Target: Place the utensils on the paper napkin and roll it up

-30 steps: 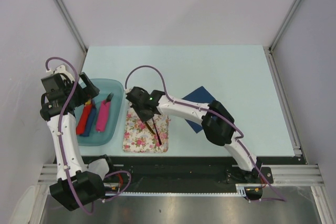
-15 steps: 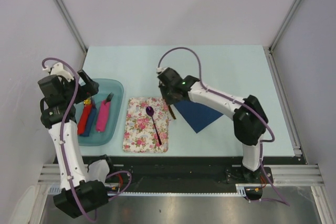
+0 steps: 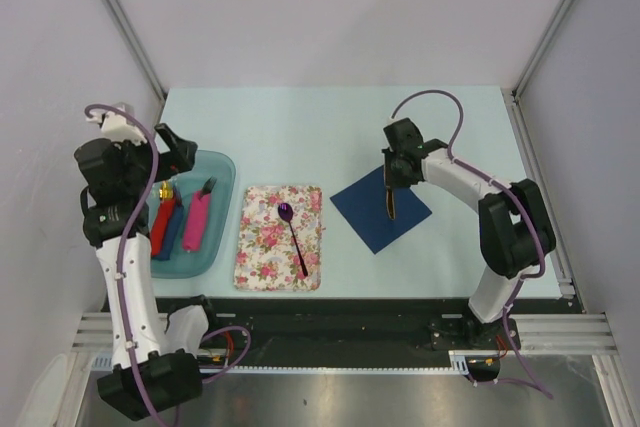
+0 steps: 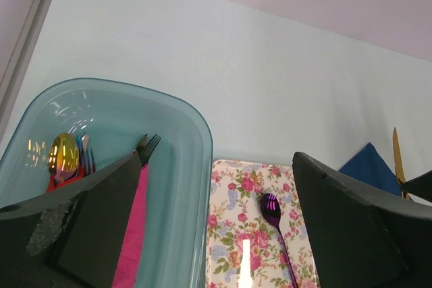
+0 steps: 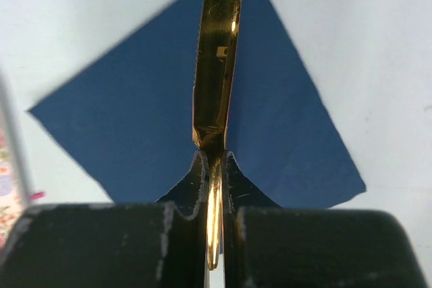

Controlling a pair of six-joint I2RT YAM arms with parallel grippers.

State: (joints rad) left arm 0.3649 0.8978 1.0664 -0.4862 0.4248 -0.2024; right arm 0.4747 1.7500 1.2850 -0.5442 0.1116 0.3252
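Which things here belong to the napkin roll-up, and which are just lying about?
Job: gold utensil, held in the right claw over the blue napkin; purple spoon, on the floral mat.
Lying about: floral mat; teal tray; napkin-wrapped cutlery in it.

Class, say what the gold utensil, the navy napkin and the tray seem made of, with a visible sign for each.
The gold utensil looks like polished gold-coloured metal: mirror-like glints. The navy napkin seems thin matte paper: flat, no shine. The tray is translucent blue-green plastic or glass: glossy glints.

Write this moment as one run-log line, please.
right claw: shut on gold utensil, over navy napkin | purple spoon: lying on floral mat | left claw: open, above tray
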